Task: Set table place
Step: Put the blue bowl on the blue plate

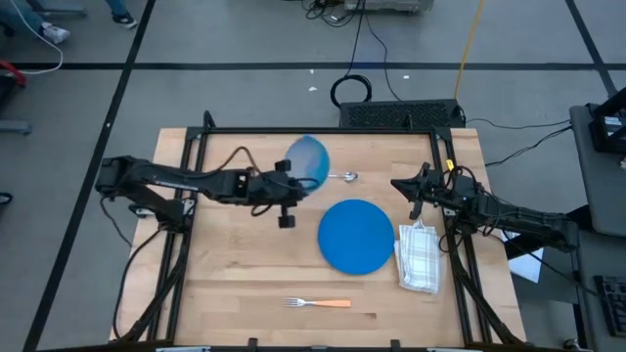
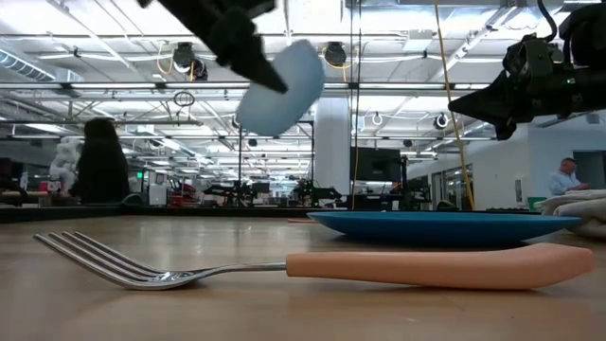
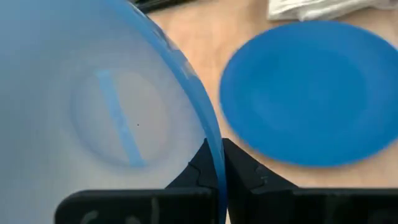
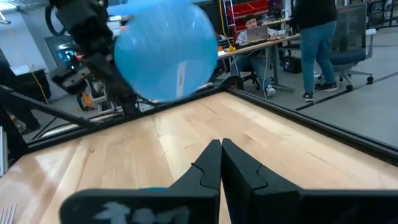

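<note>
Left hand: clamped shut on the rim of a light blue bowl, held up off the table and tipped on its side
Bowl heading: in the low view its rounded underside faces out over the fork; the opening faces back toward the arm
Right hand: fingers pressed together on nothing, hovering over the far right part of the table, beside the plate
Table: light plank top with black frame, lying under both arms; its long axis runs left to right across the high view
Blue plate: flat, right of centre
Spoon: on the wood just beyond the plate, close under the bowl
Napkin: folded, touching or just beside the plate's right edge; cannot tell which
Fork: near the front edge, tines to the left, handle to the right
Risk 1: rim pinch is thin; the tilted bowl may slip or swing in the grip
Risk 2: lowering it still tilted could land it on edge and roll it
Risk 3: a low pass could knock the spoon or clip the plate rim
Risk 4: the two hands are not far apart; crowding is possible if both head for the plate
</note>
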Available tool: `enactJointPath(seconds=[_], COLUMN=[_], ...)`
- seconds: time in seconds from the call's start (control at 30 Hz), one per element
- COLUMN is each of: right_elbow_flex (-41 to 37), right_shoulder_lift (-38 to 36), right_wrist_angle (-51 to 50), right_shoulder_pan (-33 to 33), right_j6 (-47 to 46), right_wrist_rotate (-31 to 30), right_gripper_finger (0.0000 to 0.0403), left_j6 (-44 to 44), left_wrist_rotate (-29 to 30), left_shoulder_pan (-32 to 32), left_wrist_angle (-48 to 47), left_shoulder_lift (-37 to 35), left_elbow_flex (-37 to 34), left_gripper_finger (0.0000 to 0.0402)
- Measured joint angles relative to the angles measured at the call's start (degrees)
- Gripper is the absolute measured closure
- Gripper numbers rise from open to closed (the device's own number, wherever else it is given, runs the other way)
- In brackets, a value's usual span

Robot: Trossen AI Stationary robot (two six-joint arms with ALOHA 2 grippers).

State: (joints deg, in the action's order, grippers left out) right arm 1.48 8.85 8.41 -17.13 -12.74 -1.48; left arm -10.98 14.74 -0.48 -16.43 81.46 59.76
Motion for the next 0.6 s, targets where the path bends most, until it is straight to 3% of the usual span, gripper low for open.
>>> enactJointPath(seconds=[0.07, 0.33, 0.6], right_elbow_flex=[0.02, 0.02, 0.02], right_shoulder_lift=[0.35, 1.82, 2.77], right_wrist_angle=[-0.3, 0.15, 0.93], right_shoulder_pan=[-0.01, 0.0, -0.01], right_j6=[0.06, 0.04, 0.0], right_wrist_rotate=[-0.01, 0.0, -0.02], right_gripper_finger=[0.0403, 0.0403, 0.0403], left_j6=[0.87, 6.03, 12.29], left_wrist_rotate=[2.39, 2.93, 3.84], left_shoulder_pan=[-0.01, -1.33, -4.76], left_wrist_angle=[-0.6, 11.7, 27.07], left_shoulder_lift=[-3.77, -19.1, -22.9], left_elbow_flex=[-2.4, -17.69, -31.04], left_gripper_finger=[0.0398, 0.0398, 0.0398])
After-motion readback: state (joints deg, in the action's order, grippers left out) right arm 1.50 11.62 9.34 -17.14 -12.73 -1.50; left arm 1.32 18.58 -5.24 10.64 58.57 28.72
